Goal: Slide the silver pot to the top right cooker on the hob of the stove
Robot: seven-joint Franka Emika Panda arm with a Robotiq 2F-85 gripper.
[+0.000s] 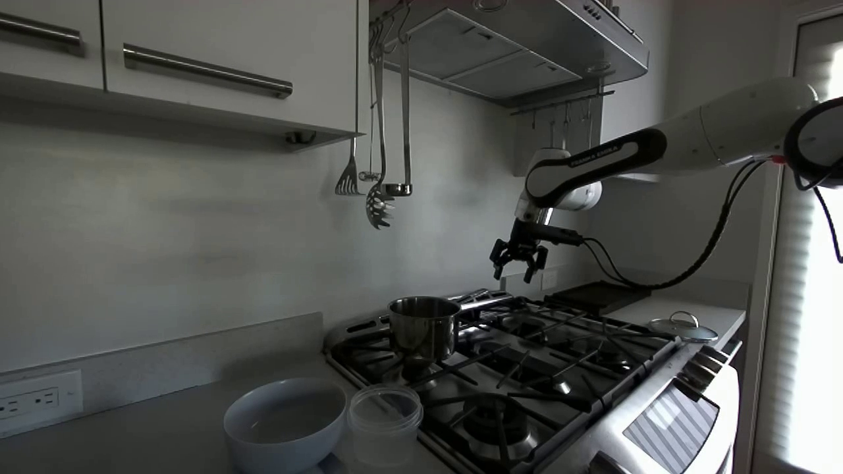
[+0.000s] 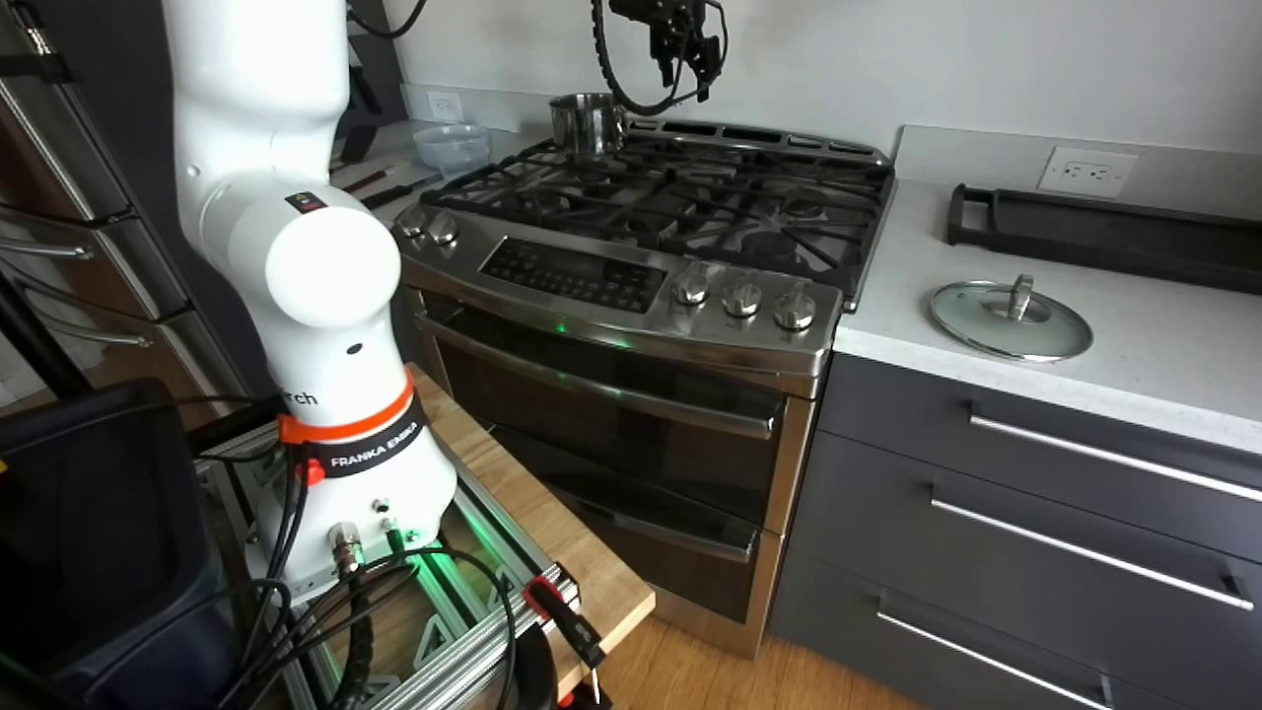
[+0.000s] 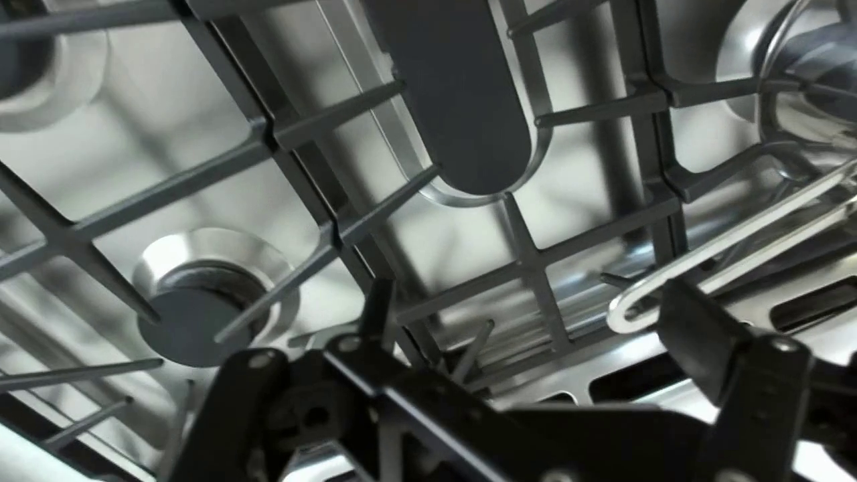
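The silver pot point(image 1: 421, 337) stands upright on the grate at the back left of the hob point(image 2: 680, 187); it also shows in an exterior view point(image 2: 584, 126). Its long looped handle point(image 1: 486, 301) points along the back of the stove point(image 2: 611, 296). In the wrist view the handle's end point(image 3: 716, 246) lies below my right-hand finger. My gripper point(image 1: 514, 275) is open and empty, well above the grates, past the handle's end; it also shows in the wrist view point(image 3: 535, 321). The top right cooker point(image 2: 806, 202) is bare, and its cap shows in the wrist view point(image 3: 191, 328).
A white bowl point(image 1: 283, 428) and a clear plastic tub point(image 1: 385, 431) stand beside the stove's left edge. A glass lid point(image 2: 1011, 320) and a black griddle point(image 2: 1124, 237) lie on the right counter. A range hood point(image 1: 527, 46) and hanging utensils point(image 1: 379, 204) are overhead.
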